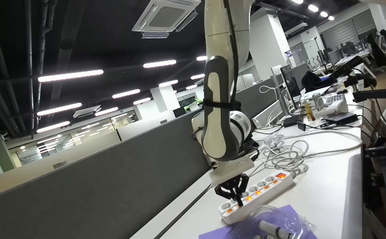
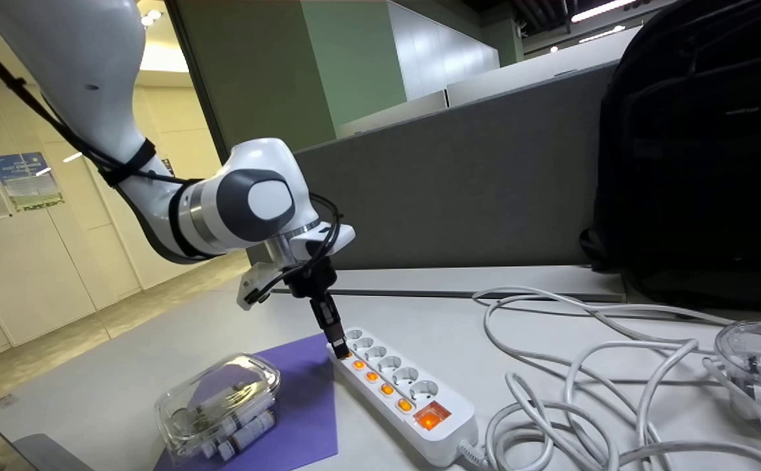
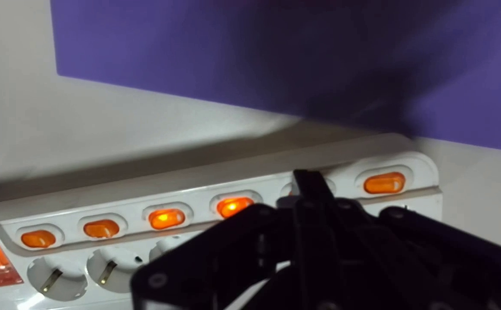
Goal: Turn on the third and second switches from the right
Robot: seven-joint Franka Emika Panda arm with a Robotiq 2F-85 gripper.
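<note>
The white power strip (image 1: 266, 198) lies on the desk, also in view here (image 2: 453, 426) and in the wrist view (image 3: 138, 183). Its orange rocker switches run in a row. In the wrist view two middle switches, one (image 3: 166, 218) and its neighbour (image 3: 234, 206), glow brightly. The end switch (image 3: 384, 183) and the two at left (image 3: 101, 228) look duller. My gripper (image 3: 309, 172) is shut and empty, its tips over the switch second from the strip's cordless end (image 3: 289, 189), mostly hiding it. It also shows in both exterior views (image 1: 240, 203) (image 2: 339, 350). I cannot tell whether the tips press it.
A larger lit red switch (image 2: 431, 415) sits at the cord end. A purple sheet (image 2: 308, 405) lies beside the strip, bearing a clear plastic box (image 2: 216, 405) of small bottles. Loose white cables (image 2: 570, 386) coil past the cord end. A grey partition (image 2: 459, 176) stands behind.
</note>
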